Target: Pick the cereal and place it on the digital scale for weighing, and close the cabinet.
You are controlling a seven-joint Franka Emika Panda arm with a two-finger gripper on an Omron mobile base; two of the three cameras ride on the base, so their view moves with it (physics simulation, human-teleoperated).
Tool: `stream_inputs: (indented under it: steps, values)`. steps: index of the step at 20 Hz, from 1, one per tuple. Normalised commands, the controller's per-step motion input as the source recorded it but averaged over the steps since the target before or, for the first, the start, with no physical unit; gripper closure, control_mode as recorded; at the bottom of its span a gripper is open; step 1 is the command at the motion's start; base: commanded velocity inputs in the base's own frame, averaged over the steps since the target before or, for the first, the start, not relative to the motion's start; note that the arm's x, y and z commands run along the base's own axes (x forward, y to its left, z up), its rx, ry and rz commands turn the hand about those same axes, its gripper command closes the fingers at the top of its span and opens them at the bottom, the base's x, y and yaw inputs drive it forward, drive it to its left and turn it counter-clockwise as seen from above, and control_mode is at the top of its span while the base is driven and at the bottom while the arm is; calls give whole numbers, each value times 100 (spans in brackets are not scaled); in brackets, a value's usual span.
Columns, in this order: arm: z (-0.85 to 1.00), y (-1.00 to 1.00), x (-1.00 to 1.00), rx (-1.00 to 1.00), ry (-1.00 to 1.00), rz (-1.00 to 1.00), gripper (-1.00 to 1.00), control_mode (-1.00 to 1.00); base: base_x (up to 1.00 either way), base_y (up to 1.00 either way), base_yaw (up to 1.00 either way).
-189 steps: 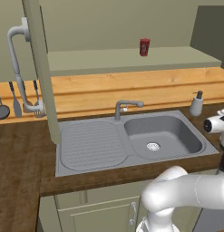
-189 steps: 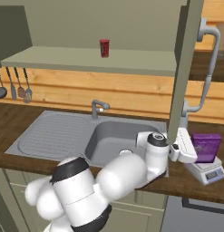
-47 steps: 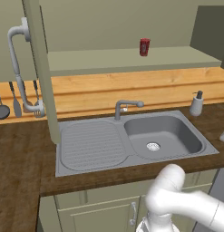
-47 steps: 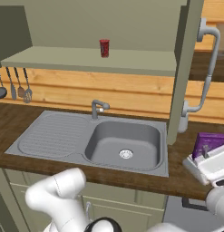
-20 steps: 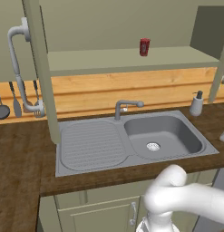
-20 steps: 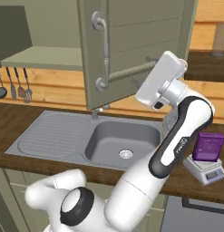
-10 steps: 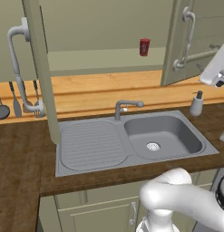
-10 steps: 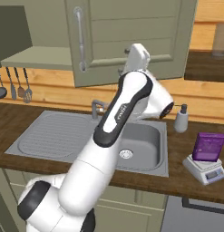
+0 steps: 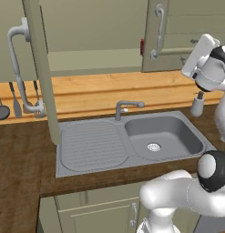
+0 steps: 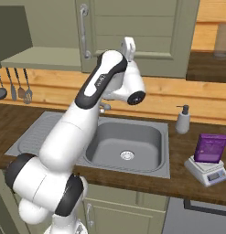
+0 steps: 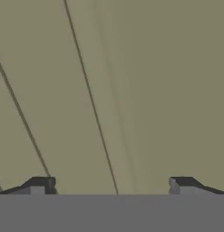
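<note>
The first part of the task is judged to be done: the cereal point(image 10: 211, 148), a purple box, is seen standing upright on the digital scale point(image 10: 207, 170), which rests on the table point(image 10: 187, 148) at the right of the sink point(image 10: 126, 145). Nothing is held against the box, and the arm is well apart from it.

The second part is judged to be only partly done. The right door point(image 10: 132, 34) of the cabinet point(image 9: 98, 25) is seen swung most of the way across its opening, with its curved silver handle point(image 10: 82, 32) at its left edge. In the left base view a gap is left beside this door, and a small red can point(image 9: 142, 46) is seen through it on the shelf point(image 9: 93, 61). The left door point(image 9: 41, 68) is seen standing wide open, edge-on, with its own handle point(image 9: 18, 68) turned outward. So both doors are judged to be not yet shut.

The pincer point(image 11: 111, 185) is raised to the right door, and its two dark tips are seen wide apart with nothing between them. In the hand view the door panel lies just in front of them; whether it is touched cannot be told.

The display of the scale is too small to be read. How far the right door stands from fully shut cannot be told exactly.
</note>
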Motion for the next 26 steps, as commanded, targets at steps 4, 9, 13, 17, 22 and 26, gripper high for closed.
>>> stream_inputs:
  steps: [4,9,13,17,22,26]
  values:
    - [0,-20,81,0,0,-12,-100,-100,0,0,0]
    - [-8,-9,45,0,-4,-13,-100,-100,0,0,0]
    - [20,-7,-90,2,-11,-14,-100,-100,0,0,0]
    - [56,-15,-100,0,-4,-8,-100,-100,0,0,0]
    - [53,-21,-95,0,6,-1,-100,-100,0,0,0]
    - [-7,0,-100,0,-16,-1,-100,-100,0,0,0]
